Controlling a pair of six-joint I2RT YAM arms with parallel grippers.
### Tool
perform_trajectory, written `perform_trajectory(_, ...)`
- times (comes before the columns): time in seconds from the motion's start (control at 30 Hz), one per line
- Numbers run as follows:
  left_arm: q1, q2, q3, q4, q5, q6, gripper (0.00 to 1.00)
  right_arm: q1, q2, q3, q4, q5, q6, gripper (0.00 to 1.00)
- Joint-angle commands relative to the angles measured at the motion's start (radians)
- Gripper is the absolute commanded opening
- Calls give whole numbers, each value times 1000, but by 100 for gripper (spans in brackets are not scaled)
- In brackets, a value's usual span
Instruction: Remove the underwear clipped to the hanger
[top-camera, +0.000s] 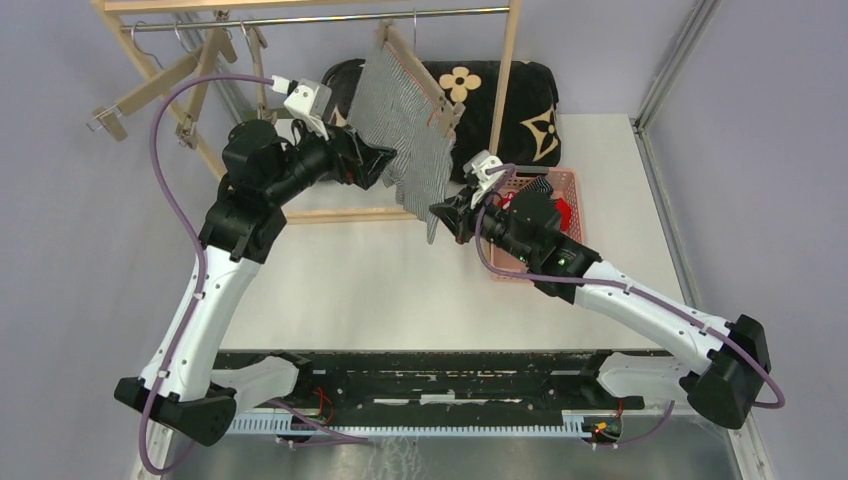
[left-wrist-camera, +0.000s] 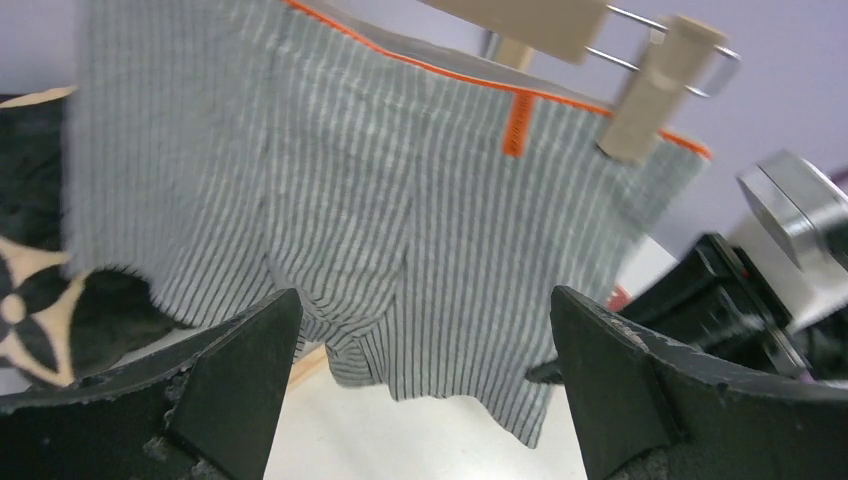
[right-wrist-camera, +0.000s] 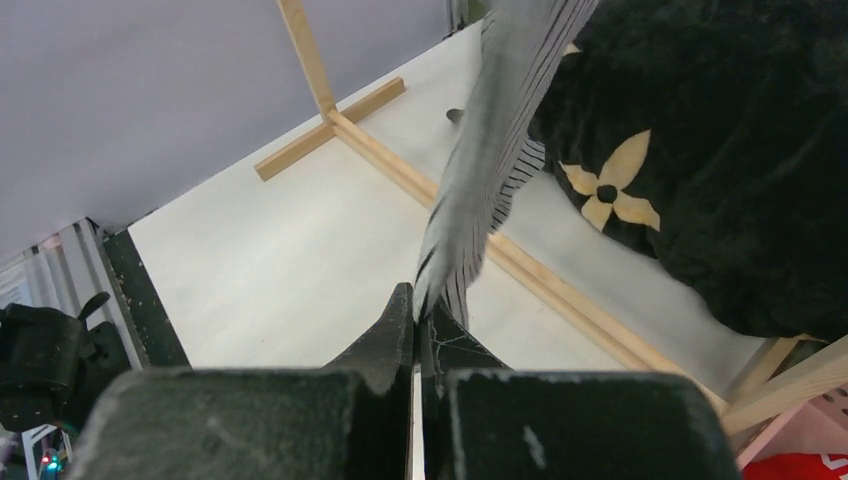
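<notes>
Lower hem of the underwear (right-wrist-camera: 480, 170) is pinched by the shut right gripper (right-wrist-camera: 415, 300). The left gripper (left-wrist-camera: 425, 320) is held wide open just before the cloth. From the pinch, the garment is stretched up and away to the clip (left-wrist-camera: 645, 100) on the hanger (top-camera: 412, 62).

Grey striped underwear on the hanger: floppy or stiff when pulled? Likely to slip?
Probably floppy: the striped underwear hangs in soft folds and bunches thin where the right gripper pinches its hem. Likely light: a small wooden clip holds its corner. It may stretch before the clip lets go.
</notes>
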Motion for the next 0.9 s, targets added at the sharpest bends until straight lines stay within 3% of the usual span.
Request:
perform_trajectory(0.0,-3,-8,65,27,-113,14,99,42,-2,-13,-3,50,-54,1)
perform_trajectory(0.07,-3,-14,78,32,-135,8,99,64,10,-18,-2,68,-74,1)
perform_trajectory(0.13,-3,-3,108,27,-142,3,99,74,22,-28,11,69,-86,10)
perform_trajectory(0.2,-3,18,144,20,-138,-7,99,80,33,-37,33,96,-89,13)
perform_trajectory(0.37,-3,116,308,4,-118,-62,99,80,58,-14,15,147,-99,1)
perform_trajectory(0.6,-13,290,492,13,-49,-186,99,82,101,5,9,149,-110,6)
perform_trajectory(0.87,-136,389,603,-81,-130,-114,99,87,146,34,12,143,-116,5)
